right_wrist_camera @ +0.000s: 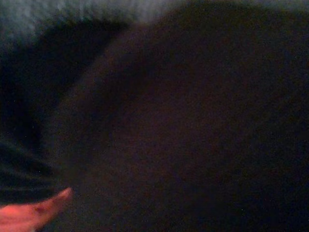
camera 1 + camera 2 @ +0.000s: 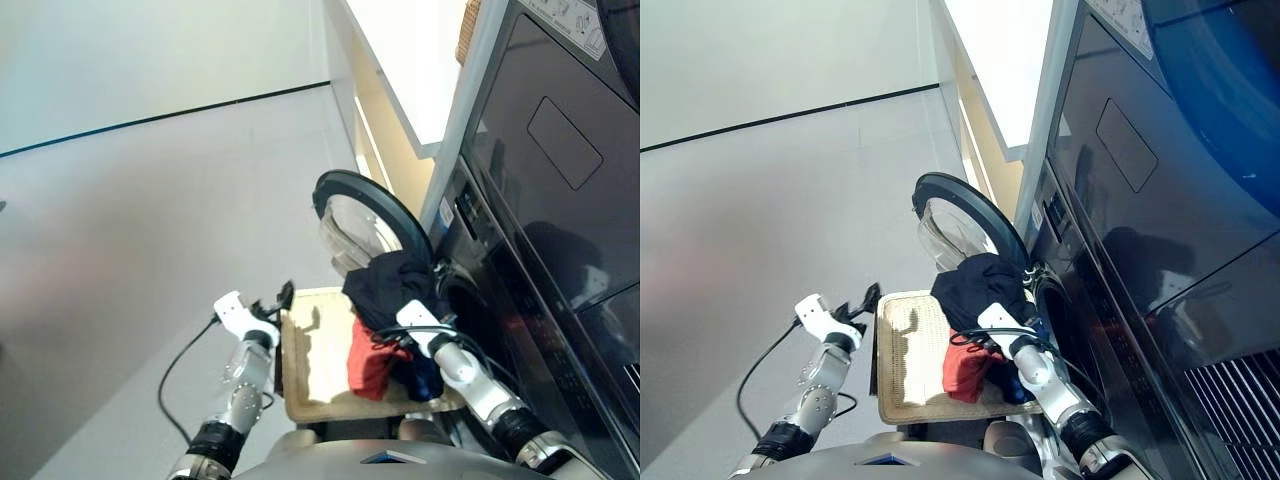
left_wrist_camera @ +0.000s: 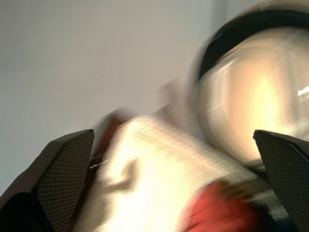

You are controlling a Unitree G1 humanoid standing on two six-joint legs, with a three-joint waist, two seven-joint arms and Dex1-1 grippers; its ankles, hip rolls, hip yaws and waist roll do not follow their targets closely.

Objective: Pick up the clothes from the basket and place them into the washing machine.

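Clothes — black garment [image 2: 388, 283] lifted by the right gripper [image 2: 408, 312], finger state untellable; red [image 2: 368, 362] and navy [image 2: 428, 380] ones lie in the basket [image 2: 310, 370] on pale floor [image 2: 130, 230]; left gripper [image 3: 174, 183] fingers spread, empty.

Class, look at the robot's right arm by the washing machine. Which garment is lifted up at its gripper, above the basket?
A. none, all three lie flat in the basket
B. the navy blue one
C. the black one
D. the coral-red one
C: the black garment is bunched up at the right gripper, above the basket, while the coral-red garment lies lower, in the basket.
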